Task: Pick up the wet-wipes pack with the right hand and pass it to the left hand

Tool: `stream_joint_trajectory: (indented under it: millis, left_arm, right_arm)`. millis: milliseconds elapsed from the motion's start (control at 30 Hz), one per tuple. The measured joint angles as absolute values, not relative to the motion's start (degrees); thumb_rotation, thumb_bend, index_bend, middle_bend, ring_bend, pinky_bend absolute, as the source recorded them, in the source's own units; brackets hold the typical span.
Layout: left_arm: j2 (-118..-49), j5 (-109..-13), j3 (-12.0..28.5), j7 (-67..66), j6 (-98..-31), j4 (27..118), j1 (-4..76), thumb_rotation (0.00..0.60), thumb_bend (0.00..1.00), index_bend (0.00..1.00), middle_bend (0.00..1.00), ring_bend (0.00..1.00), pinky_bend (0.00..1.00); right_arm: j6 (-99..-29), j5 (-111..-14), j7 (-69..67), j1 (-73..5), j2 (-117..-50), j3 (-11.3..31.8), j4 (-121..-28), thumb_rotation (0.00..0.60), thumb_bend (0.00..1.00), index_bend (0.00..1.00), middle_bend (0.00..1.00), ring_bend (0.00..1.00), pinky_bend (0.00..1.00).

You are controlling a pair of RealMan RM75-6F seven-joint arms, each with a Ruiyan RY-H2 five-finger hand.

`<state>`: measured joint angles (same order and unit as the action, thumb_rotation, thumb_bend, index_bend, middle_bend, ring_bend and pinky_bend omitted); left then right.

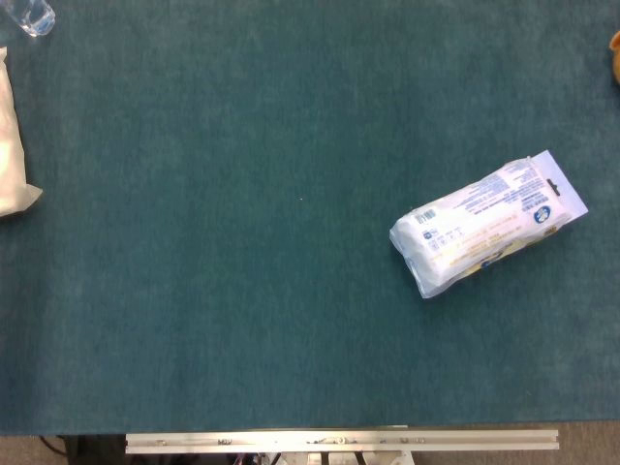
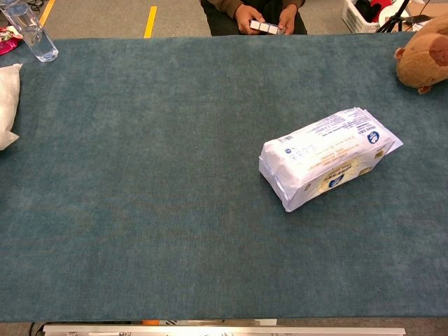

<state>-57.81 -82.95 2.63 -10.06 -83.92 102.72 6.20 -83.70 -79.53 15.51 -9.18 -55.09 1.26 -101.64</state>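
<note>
The wet-wipes pack (image 1: pixel 487 223) is a white plastic pack with blue print. It lies flat and slanted on the teal table cloth, right of the middle. The chest view shows the same wet-wipes pack (image 2: pixel 325 155) with one long side toward the near edge. Nothing touches it. Neither hand nor either arm shows in the head view or the chest view.
A white bag (image 2: pixel 7 103) lies at the left edge, with a clear plastic bottle (image 2: pixel 31 31) behind it at the far left corner. A brown plush toy (image 2: pixel 425 57) sits at the far right. A seated person (image 2: pixel 262 15) holds a small box beyond the far edge.
</note>
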Motion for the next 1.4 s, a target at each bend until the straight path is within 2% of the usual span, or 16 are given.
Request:
stream_joint_trajectory:
  millis: [500,700,1000,1233,1400]
  left_arm:
    - [-57.17,-83.37,2.69,-9.43,-84.17,104.78,6.07,0.600,0.31,0.31,0.25,0.23,0.16]
    - [-56.73,-82.84,2.79,-9.94,-83.46,105.94,6.35,0.600,0.31,0.31,0.25,0.23,0.16]
    - [-56.62,-82.58,3.11,-10.78,-83.14,107.15,6.77,0.600,0.31,0.31,0.25,0.23,0.16]
    - [-55.84,-82.58,2.78,-10.84,-82.34,107.33,6.92,0.600,0.31,0.31,0.25,0.23,0.16]
    - [-55.54,-82.81,2.66,-10.50,-82.25,107.25,6.97,0.600,0.31,0.31,0.25,0.23,0.16]
  right_arm:
    - [-78.21,-81.61,11.41,-10.27,-53.88,0.87,-101.21,0.600,0.00,0.00,0.02,0.00,0.06]
    - [-73.81,-84.21,9.54,-12.42,-52.57,0.35,-101.34,0.600,0.00,0.00,0.02,0.00,0.06]
    - [-61.87,-83.49,12.80,-20.35,-54.26,1.97,-101.91,0.600,0.00,0.00,0.00,0.00,0.06]
    - [-51.42,-78.69,18.15,-28.02,-58.94,3.67,-100.83,0.600,0.00,0.00,0.00,0.00,0.06]
    - [-46.97,-74.93,21.34,-31.97,-63.11,4.42,-98.62,0.600,0.00,0.00,0.00,0.00,0.06]
